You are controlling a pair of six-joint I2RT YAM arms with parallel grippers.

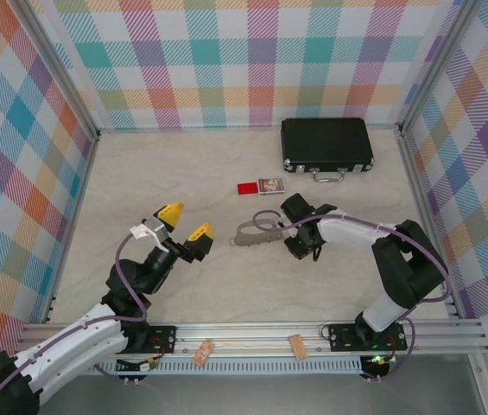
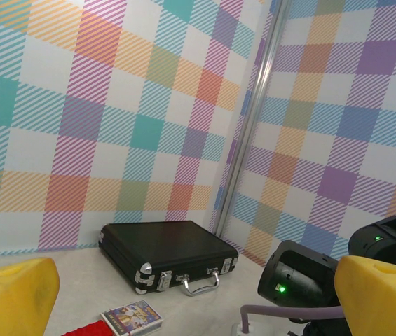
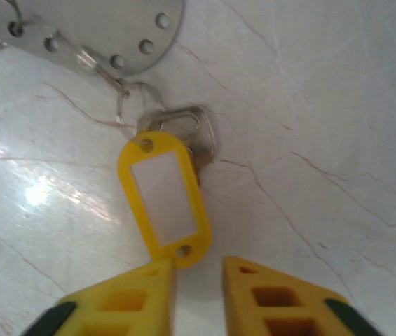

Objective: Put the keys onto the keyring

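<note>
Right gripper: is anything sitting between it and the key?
Only its own yellow tag. The tag lies just ahead of the right gripper, its near end by one fingertip; the key sits beyond, partly under the tag. Nothing else lies between.

The table [image 1: 174, 173] has a pale, marble-veined top, and a closed black case [image 1: 326, 145] with silver corners and a silver handle lies flat at its far right, close to the back wall. Just in front of the case's left end lies a small printed card box [image 1: 271, 185], and to the left of that, touching it, a flat red rectangle [image 1: 247, 188]. Farther toward the near edge and well apart from the case, the grey metal keyring [image 1: 248, 233] lies flat, with a small yellow-tagged key [image 3: 201, 136] just beside it on the bare surface.
</note>
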